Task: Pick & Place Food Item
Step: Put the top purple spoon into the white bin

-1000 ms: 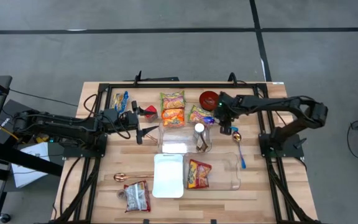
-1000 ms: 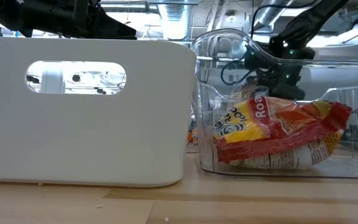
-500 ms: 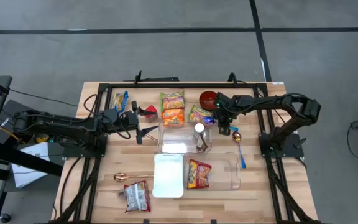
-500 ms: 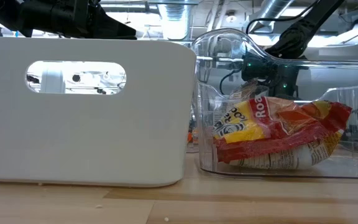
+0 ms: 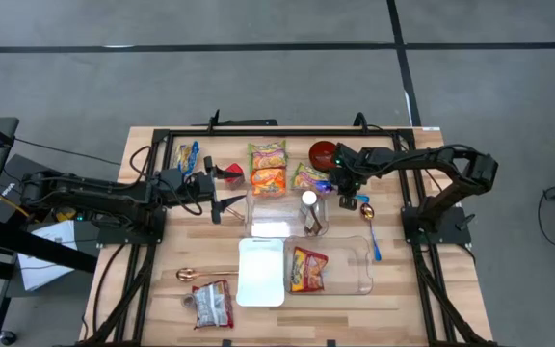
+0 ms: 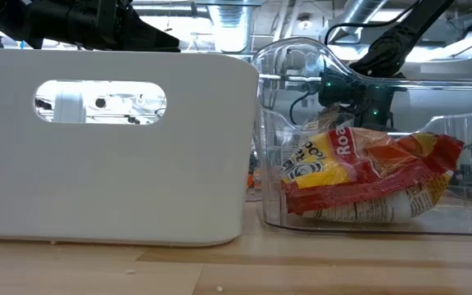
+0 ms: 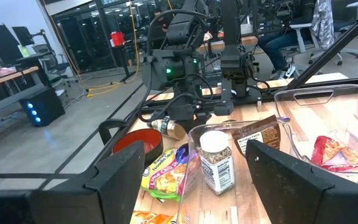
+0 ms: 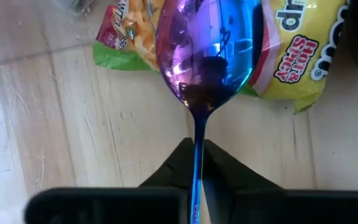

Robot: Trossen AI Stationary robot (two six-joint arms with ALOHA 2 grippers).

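Between the right gripper's (image 8: 197, 163) two dark fingers (image 8: 169, 168) the thin handle of an iridescent blue-purple spoon (image 8: 205, 46) now sits pinched; a second ago those fingers stood partly apart, and they have just come together on the metal. That means the right arm has taken a utensil rather than a food item, so the task itself is likely no further along unless the spoon is only being cleared aside. The spoon's bowl points forward over a yellow-and-green snack packet (image 8: 294, 53) lying on the bench (image 8: 73, 124). Seen from above, the right gripper (image 5: 346, 198) sits just beside the small jar (image 5: 308, 200) and near the red bowl (image 5: 324, 152), the arm reaching in from its base at the bench's right edge with the elbow raised and the wrist bent down; it has sunk a little over the last second. One red-and-yellow food packet (image 5: 307, 269) already lies in the clear bin (image 5: 358, 281), next to the white bin (image 5: 261, 273). The left gripper (image 5: 218, 205) hovers on the left of the bench, its fingers (image 7: 120, 177) still spread apart and holding nothing.
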